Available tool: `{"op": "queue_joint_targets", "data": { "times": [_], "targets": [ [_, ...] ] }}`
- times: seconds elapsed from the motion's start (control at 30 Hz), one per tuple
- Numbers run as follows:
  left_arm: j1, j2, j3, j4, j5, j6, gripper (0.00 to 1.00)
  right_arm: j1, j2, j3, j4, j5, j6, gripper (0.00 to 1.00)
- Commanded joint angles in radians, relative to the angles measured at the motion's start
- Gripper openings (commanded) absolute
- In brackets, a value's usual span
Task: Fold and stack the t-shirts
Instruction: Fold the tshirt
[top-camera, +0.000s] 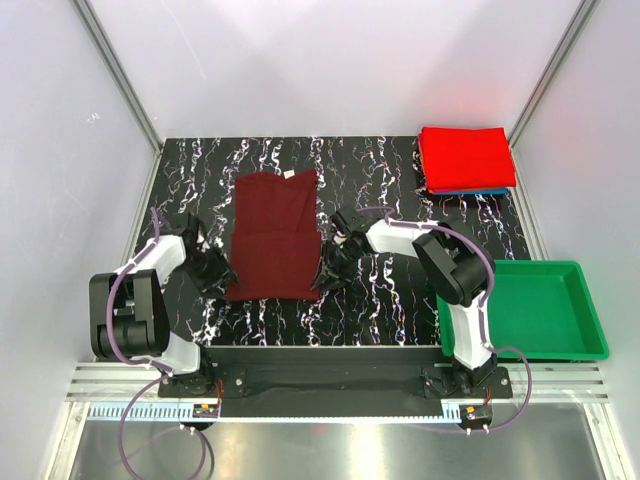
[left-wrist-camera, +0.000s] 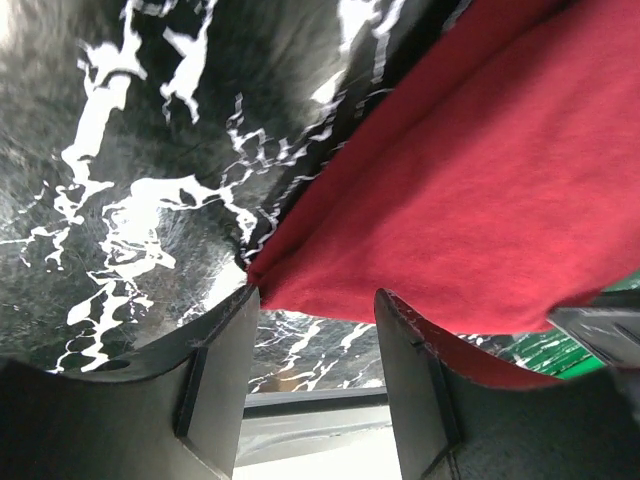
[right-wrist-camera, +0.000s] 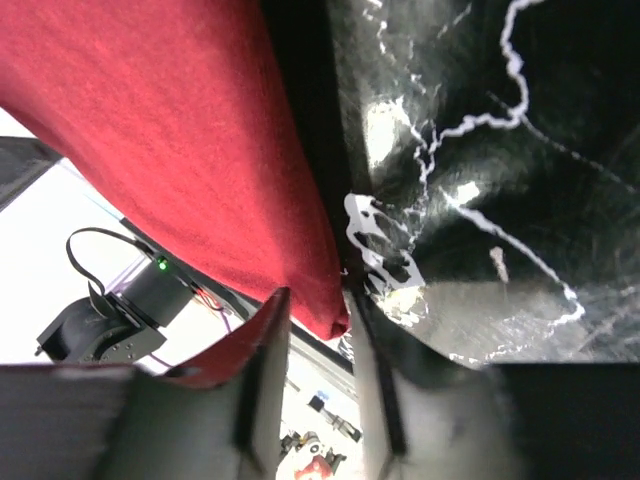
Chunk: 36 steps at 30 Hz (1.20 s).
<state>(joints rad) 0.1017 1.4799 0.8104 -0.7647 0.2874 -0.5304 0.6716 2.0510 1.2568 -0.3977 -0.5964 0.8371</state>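
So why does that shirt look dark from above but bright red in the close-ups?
Top view: even light and sharp, the shirt reads dark maroon. Left wrist: the lens is close and likely exposes brighter, so it looks vivid red; the left gripper's fingers are soft. Right wrist: same red, white glare on the table, the right gripper's fingers out of focus.

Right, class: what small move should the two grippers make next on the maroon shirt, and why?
Probably close both on the near corners of the shirt: the left gripper and right gripper sit open there, and it lies as a strip, already folded crosswise once.
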Motion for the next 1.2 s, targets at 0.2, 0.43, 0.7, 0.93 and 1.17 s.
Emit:
{"op": "queue_joint_targets", "data": {
  "times": [0.2, 0.43, 0.7, 0.93, 1.17],
  "targets": [
    [0.0, 0.014, -0.027, 0.05, -0.051, -0.011, 0.54, 0.042, -0.097, -0.077, 0.039, 0.029, 0.013, 0.45],
    [0.0, 0.042, -0.031, 0.042, -0.057, -0.017, 0.47, 0.057, -0.078, -0.102, 0.072, 0.044, 0.023, 0.29],
    [0.0, 0.069, -0.024, 0.025, -0.068, -0.017, 0.27, 0.059, -0.094, -0.123, 0.071, 0.072, 0.004, 0.07],
    [0.0, 0.059, -0.025, 0.004, -0.07, -0.032, 0.44, 0.059, -0.094, -0.091, 0.036, 0.092, -0.007, 0.32],
    [0.0, 0.056, -0.03, 0.002, -0.083, -0.042, 0.31, 0.059, -0.069, -0.083, 0.048, 0.098, -0.001, 0.38]
  ]
}}
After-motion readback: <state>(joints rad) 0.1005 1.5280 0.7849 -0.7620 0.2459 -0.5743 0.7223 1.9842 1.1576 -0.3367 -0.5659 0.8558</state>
